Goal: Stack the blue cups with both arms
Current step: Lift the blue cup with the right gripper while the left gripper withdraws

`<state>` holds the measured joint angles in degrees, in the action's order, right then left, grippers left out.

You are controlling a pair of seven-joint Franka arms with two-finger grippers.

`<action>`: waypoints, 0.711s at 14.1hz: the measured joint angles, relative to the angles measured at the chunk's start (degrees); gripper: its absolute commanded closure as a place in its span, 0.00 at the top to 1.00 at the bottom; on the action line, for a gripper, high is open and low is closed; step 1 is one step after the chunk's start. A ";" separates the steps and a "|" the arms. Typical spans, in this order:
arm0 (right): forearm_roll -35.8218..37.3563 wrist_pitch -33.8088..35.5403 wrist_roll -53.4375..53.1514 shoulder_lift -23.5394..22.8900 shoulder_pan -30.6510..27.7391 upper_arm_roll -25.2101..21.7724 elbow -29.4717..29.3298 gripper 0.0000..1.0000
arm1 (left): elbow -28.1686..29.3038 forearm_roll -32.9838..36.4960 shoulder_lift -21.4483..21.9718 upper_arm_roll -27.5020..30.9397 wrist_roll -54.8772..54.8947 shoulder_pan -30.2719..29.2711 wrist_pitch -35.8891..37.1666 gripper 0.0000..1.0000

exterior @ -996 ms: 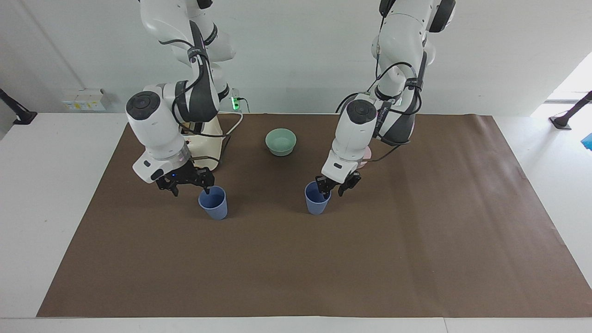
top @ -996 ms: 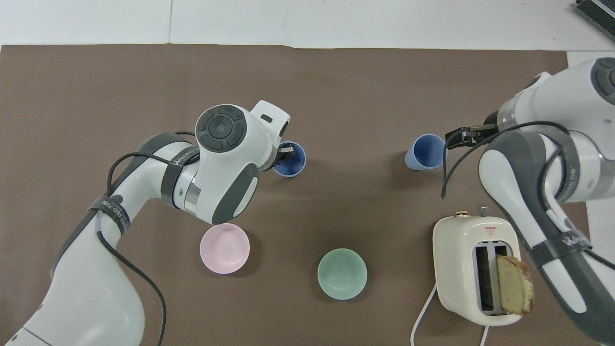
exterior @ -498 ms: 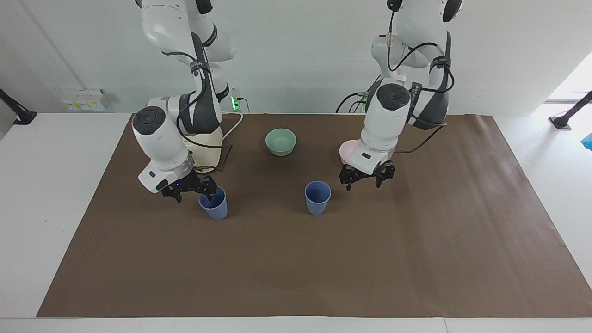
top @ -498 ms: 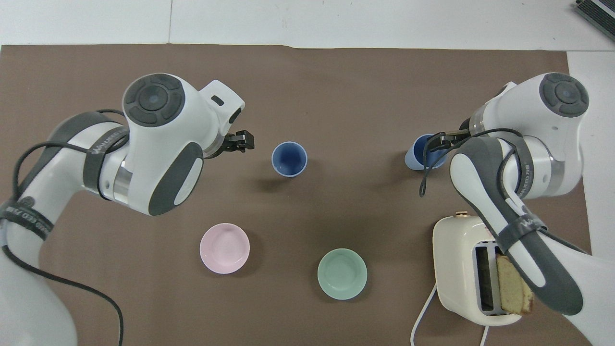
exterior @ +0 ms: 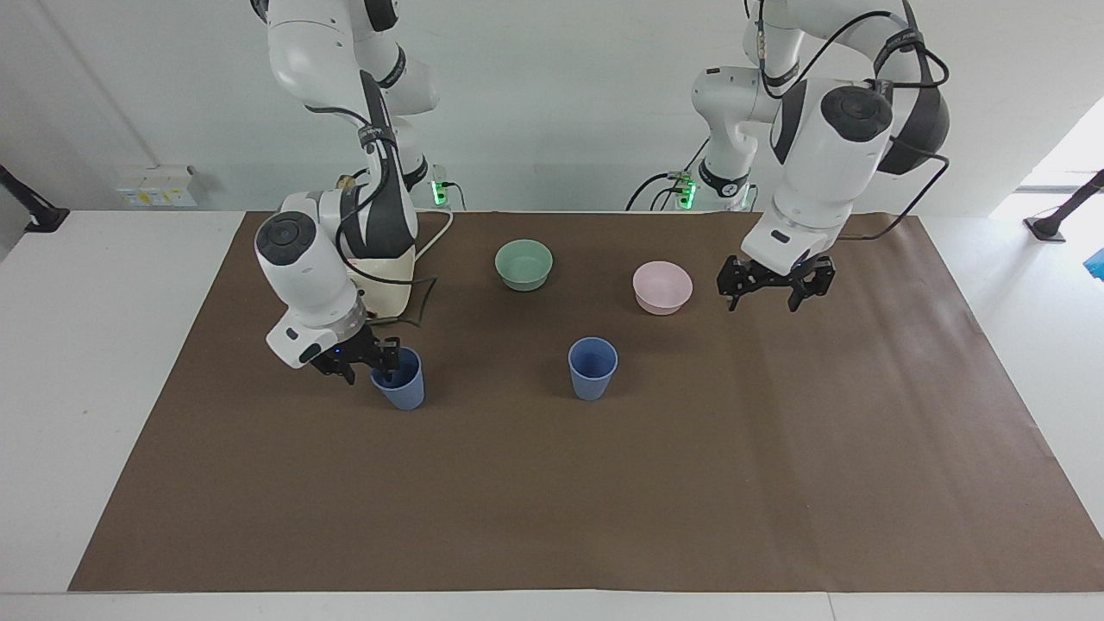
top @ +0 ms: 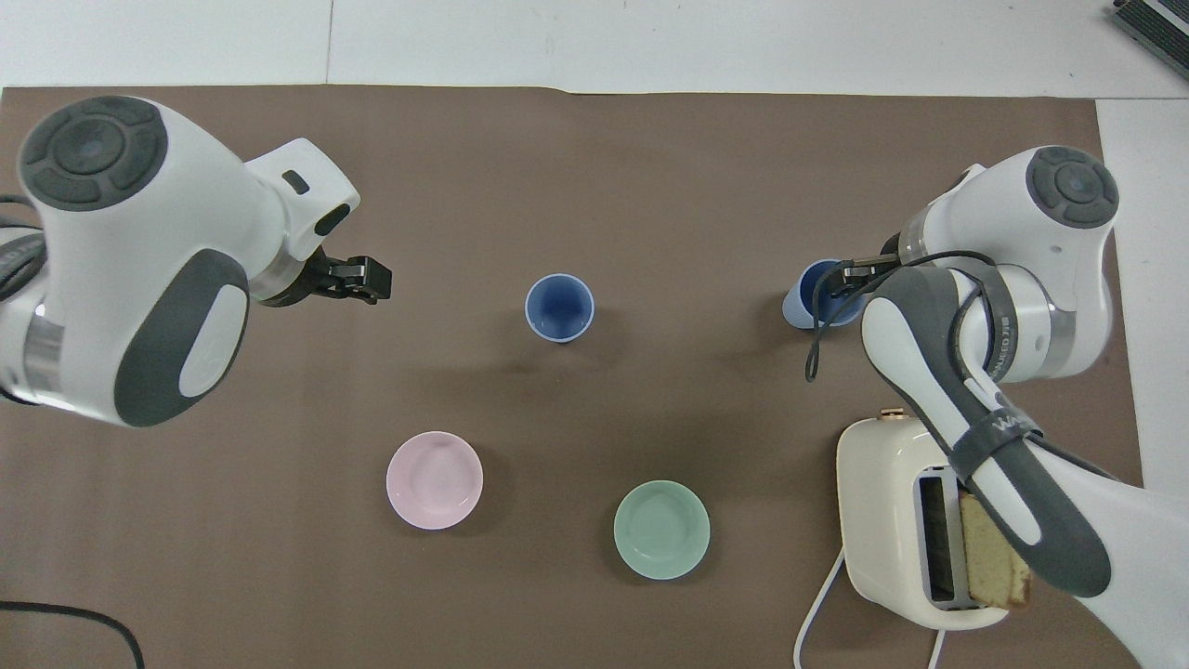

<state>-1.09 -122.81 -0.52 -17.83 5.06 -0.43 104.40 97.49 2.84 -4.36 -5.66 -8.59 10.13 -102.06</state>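
Right gripper (exterior: 373,362): it is being held low at the rim of one blue cup (exterior: 399,378); one finger (exterior: 387,355) is being dipped inside the cup and the other is being kept outside, against the wall; whether the wall is being pinched cannot be told.
Cup at the right gripper: it is being kept upright on the brown mat (exterior: 604,483), toward the right arm's end of the table, just farther from the robots than the toaster (top: 915,525).
Left gripper (exterior: 774,291): it is being held up in the air over bare mat beside the pink bowl (exterior: 662,287); its fingers are being held spread wide, with nothing between them.
Second blue cup (exterior: 592,368): it is being left standing upright and alone near the middle of the mat, well apart from both grippers and farther from the robots than the two bowls.
Green bowl (exterior: 523,264): it is being left on the mat between the toaster and the pink bowl.
Toaster: a slice of bread (top: 994,553) is being held in one of its slots.
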 measured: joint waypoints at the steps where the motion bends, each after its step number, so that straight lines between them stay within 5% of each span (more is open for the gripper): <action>1: 0.00 -0.01 0.00 0.00 0.05 0.01 0.00 0.00 | 0.00 0.00 1.25 0.03 1.66 -0.83 1.32 1.00; 10: -0.43 0.57 -3.37 0.28 0.64 1.21 -4.31 0.00 | -0.30 -2.37 10.44 0.64 10.18 -6.80 10.30 1.00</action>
<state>-1.52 -122.24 -3.88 -17.55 5.70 0.78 100.10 97.19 0.48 6.09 -5.02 1.60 3.34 -91.76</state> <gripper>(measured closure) 0.947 0.000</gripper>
